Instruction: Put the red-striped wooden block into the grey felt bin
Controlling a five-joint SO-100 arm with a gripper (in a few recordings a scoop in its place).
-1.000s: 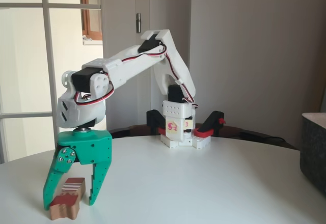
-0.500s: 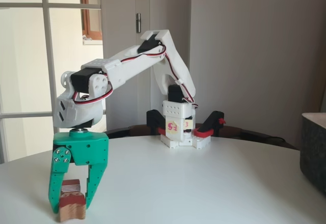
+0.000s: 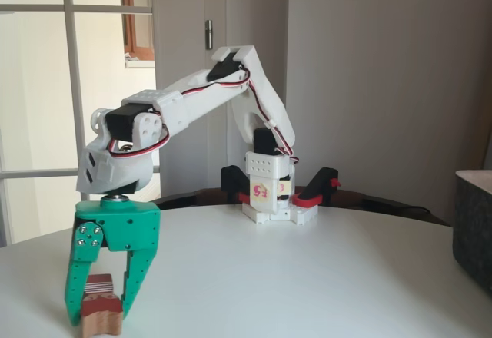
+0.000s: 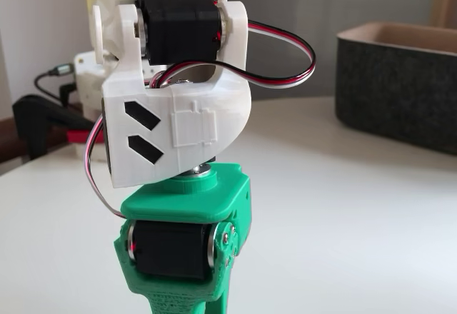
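My hand (image 3: 98, 316) stands on the desk (image 3: 307, 276) with its fingers closed against the block (image 3: 100, 311), well apart from the bin (image 4: 400, 85).

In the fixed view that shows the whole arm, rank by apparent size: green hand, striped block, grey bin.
1. Green hand, closest to the camera, so flattered.
2. Grey felt bin, cropped at the frame edge; its true size is unsure.
3. Red-striped wooden block, clearly smallest.

Green tool (image 3: 100, 311) on a white arm (image 3: 192, 100); the red-striped wooden block (image 3: 100, 307) shows pale wood, red paint, seemingly red-and-white stripes. Dark grey felt bin (image 4: 400, 93), paler rim; white table (image 3: 307, 276).
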